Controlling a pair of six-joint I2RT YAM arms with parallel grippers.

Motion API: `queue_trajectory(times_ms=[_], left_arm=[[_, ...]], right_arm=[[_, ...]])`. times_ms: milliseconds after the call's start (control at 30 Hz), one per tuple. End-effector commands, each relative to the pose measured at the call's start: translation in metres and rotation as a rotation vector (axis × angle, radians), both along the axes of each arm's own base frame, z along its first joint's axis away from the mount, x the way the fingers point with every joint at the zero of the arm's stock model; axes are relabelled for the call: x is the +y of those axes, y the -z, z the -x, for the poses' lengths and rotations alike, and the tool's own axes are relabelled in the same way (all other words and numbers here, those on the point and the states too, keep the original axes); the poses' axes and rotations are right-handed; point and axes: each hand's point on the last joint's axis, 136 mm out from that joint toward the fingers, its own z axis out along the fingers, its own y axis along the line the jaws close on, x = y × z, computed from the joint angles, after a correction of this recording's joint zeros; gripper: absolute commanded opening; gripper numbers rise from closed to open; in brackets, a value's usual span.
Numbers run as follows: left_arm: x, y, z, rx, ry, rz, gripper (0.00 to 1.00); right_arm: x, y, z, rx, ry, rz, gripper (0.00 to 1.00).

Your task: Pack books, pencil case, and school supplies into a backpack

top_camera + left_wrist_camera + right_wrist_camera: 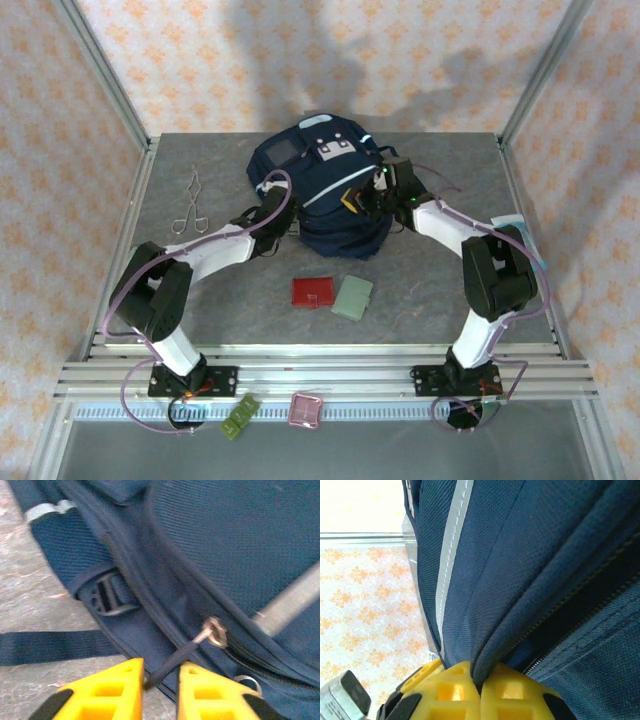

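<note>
Navy backpack [325, 225] on the desk [210, 290], right claw [480, 685] pinched shut on a fold of its fabric, left claw [161, 674] slightly parted with the zipper cord [172, 660] in the gap, red case [313, 292] and green case [352, 296] just in front.

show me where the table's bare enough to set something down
Bare grey tabletop: the near strip between the red square case, pale green rectangular case and the near edge; the far-left corner beyond the thin metal tongs. Crowded: around the navy-blue fabric backpack, hemmed by the left arm and right arm.
</note>
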Motion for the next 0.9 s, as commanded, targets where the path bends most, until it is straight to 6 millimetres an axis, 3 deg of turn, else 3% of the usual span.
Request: queue_trajectory(times_ms=[0, 267, 367, 533, 633, 867], left_arm=[[0.031, -0.008, -0.006, -0.045, -0.125, -0.058, 0.24], [0.01, -0.031, 0.003, -0.08, -0.032, 0.015, 0.47], [-0.009, -0.049, 0.01, -0.126, 0.046, 0.006, 0.56], [-0.046, -0.07, 0.014, -0.178, 0.191, 0.007, 0.64], [-0.066, -0.069, 0.015, -0.191, 0.262, -0.035, 0.67], [-0.089, -0.061, -0.004, -0.203, 0.318, -0.124, 0.68]], right_arm=[[-0.011, -0.031, -0.016, -0.105, 0.06, -0.022, 0.0], [-0.005, -0.059, -0.019, -0.185, 0.012, -0.036, 0.0], [-0.001, -0.067, -0.023, -0.21, -0.009, -0.037, 0.22], [0.006, -0.086, -0.026, -0.266, -0.035, -0.085, 0.26], [0.007, -0.093, -0.025, -0.286, -0.042, -0.106, 0.26], [0.011, -0.092, -0.022, -0.28, -0.058, -0.137, 0.26]])
